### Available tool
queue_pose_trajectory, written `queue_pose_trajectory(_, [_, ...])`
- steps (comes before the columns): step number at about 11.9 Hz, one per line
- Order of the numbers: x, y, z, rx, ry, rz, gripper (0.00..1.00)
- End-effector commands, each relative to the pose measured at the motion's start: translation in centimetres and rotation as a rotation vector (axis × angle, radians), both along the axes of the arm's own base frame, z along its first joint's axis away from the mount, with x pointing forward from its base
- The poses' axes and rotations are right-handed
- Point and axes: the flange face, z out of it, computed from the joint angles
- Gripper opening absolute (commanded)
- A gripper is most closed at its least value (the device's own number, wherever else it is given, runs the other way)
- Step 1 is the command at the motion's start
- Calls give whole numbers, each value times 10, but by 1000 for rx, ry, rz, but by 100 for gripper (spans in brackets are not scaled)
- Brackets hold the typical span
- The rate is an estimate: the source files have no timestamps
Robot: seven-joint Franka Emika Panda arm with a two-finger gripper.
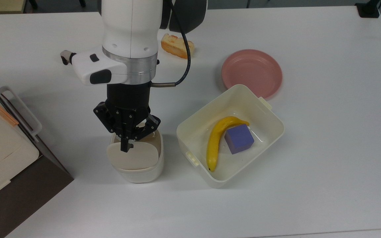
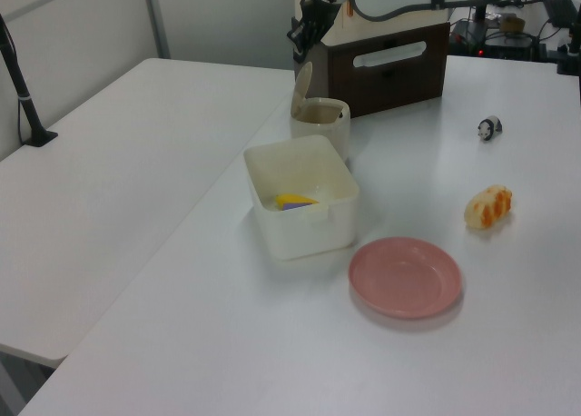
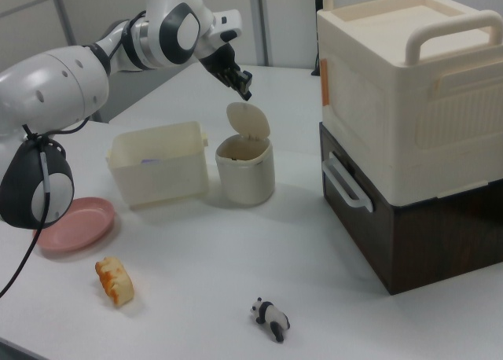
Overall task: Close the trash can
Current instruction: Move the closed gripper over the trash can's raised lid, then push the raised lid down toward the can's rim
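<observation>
We see the trash can (image 1: 137,165) on the white table (image 1: 326,148), lid (image 3: 248,121) raised, just beside the cream tub (image 1: 263,109) holding 1 banana (image 1: 214,142) and 1 purple cube (image 1: 239,138). The gripper (image 3: 244,87) hangs just above the lid, fingers together, gripping nothing.

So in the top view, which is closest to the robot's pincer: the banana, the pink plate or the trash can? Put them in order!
From the pincer:
1. Trash can, right under it.
2. Banana, in the tub toward the top view's right.
3. Pink plate, farther right and up.
</observation>
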Motion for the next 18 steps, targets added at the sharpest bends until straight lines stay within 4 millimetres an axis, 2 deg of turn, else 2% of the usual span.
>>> queue_pose_trajectory(1, [5, 1, -7, -31, -13, -14, 0])
queue_pose_trajectory(7, [-3, -3, -10, -64, 61, -5, 0])
queue_pose_trajectory(10, [-13, 10, -22, -73, 139, 44, 0])
queue_pose_trajectory(14, [-29, 23, -13, -80, 162, 79, 0])
queue_pose_trajectory(15, [-34, 23, -9, -90, 181, 94, 0])
queue_pose_trajectory(18, [-41, 15, -16, -100, 225, 93, 0])
